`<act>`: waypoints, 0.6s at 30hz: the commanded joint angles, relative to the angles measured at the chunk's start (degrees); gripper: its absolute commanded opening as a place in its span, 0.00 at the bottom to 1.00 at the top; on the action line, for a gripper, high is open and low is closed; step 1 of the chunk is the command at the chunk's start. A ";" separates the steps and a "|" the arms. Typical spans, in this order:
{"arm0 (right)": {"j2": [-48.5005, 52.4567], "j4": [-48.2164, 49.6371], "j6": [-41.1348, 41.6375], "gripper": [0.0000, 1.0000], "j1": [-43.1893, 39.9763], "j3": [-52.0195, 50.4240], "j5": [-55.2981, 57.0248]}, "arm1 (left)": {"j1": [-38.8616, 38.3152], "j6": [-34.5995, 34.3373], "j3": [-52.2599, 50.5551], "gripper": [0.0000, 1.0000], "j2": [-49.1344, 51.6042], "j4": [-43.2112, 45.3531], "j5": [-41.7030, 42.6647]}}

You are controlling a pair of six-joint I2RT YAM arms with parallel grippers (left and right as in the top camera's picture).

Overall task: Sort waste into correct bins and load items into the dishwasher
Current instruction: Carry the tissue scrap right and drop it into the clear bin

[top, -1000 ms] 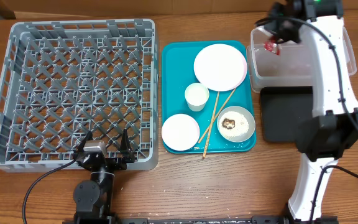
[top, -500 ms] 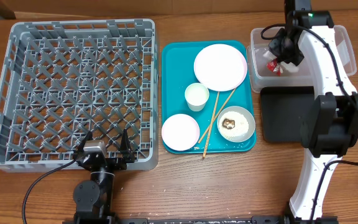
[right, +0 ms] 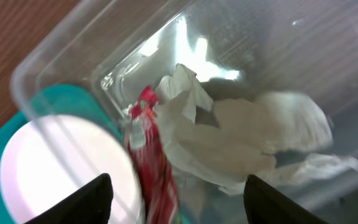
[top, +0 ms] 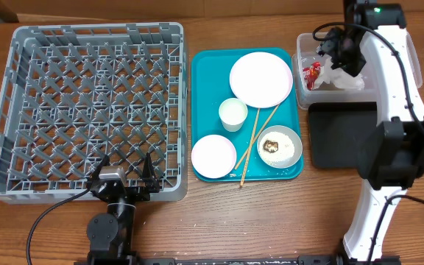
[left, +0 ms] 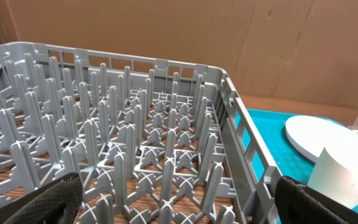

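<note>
The crumpled red-and-white wrapper lies inside the clear tub. My right gripper hovers just above it, open, touching nothing. On the teal tray sit the plate, a cup, an empty bowl, a bowl holding rice and a brown lump, and two chopsticks. The grey dish rack holds nothing. My left gripper rests open at its front wall.
The black tray lies just in front of the clear tub, under the right arm. The teal tray sits between the rack and the bins. In the left wrist view the cup and plate show at the right.
My right gripper came down over the clear tub, opened and let go of the wrapper, which now lies in the tub. The left arm has not moved.
</note>
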 commanded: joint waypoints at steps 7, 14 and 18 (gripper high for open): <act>-9.81 -2.25 -4.44 0.83 1.62 3.13 -0.63 | 0.24 1.07 -0.22 1.00 -0.50 0.09 0.48; -9.62 0.13 -7.04 0.27 1.55 2.93 -0.15 | 0.24 1.07 -0.22 1.00 -0.50 0.09 0.48; -9.60 2.34 -10.51 0.04 1.51 2.93 1.75 | 0.24 1.07 -0.22 1.00 -0.50 0.09 0.48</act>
